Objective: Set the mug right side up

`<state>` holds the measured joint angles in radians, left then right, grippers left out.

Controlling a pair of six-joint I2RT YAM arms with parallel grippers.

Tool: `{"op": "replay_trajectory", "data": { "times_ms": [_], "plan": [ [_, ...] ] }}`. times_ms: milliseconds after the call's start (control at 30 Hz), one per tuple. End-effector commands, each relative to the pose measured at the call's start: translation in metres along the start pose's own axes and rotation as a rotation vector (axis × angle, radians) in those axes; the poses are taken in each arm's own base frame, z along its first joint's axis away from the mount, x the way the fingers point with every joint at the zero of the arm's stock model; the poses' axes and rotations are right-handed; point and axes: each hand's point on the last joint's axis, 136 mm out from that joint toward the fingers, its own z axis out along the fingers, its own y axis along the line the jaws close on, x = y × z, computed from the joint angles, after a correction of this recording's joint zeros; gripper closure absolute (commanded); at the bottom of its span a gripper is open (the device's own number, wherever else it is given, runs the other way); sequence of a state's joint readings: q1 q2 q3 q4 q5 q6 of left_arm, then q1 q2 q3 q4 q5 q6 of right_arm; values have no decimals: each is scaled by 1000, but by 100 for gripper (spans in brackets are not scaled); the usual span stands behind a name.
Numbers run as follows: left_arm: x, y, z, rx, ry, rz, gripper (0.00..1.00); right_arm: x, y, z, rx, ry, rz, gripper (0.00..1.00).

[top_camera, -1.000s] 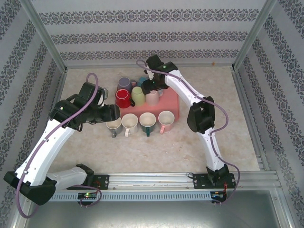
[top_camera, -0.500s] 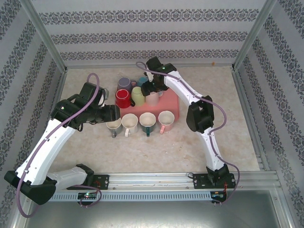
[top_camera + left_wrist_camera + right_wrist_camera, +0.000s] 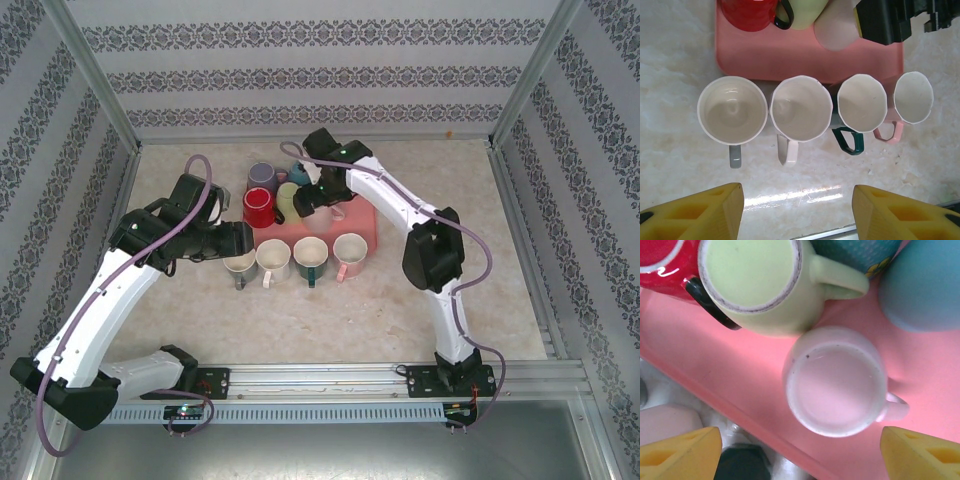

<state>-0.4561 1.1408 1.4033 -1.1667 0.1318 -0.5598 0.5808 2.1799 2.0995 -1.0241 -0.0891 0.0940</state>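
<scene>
The right gripper (image 3: pixel 800 457) is spread wide and nothing is gripped. The inverted pink mug (image 3: pixel 835 390) is located at its 12 o'clock, base up on the pink tray (image 3: pixel 740 385). The left gripper (image 3: pixel 800 210) is likewise spread and empty, with four upright mugs (image 3: pixel 801 107) at its 12 o'clock.

pale pink mug (image 3: pixel 834 384), base up, on pink tray (image 3: pixel 940 370)

L arm (image 3: pixel 100 300) bent, left gripper (image 3: pixel 797 212) just off near-left corner of pink tray (image 3: pixel 365 212), jaws apart. R arm (image 3: pixel 390 195) reaches over tray centre, right gripper (image 3: pixel 800 455) facing down, jaws wide apart.
</scene>
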Motion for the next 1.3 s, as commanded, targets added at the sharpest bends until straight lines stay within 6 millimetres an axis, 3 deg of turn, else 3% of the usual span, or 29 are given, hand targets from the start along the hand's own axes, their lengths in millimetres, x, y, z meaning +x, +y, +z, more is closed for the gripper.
{"op": "replay_trajectory", "data": {
  "times_ms": [0,100,267,733,833,1000,1267],
  "plan": [
    [3,1,1,8,7,10,40,-11,-21,-15,128,-37,-58,12],
    [5,2,2,4,16,12,40,-16,-31,-1,175,-24,-74,5],
    [9,5,3,-4,27,17,40,-14,-30,30,154,22,-78,3],
    [15,8,7,-18,41,33,40,0,-36,77,133,104,-51,14],
    [15,9,6,-21,40,36,40,-3,-37,72,142,90,-46,20],
    [15,9,6,-26,39,36,40,-20,-33,48,108,18,0,45],
    [13,11,-7,-22,6,34,40,-40,-20,-6,37,-86,73,48]
  ]
}}
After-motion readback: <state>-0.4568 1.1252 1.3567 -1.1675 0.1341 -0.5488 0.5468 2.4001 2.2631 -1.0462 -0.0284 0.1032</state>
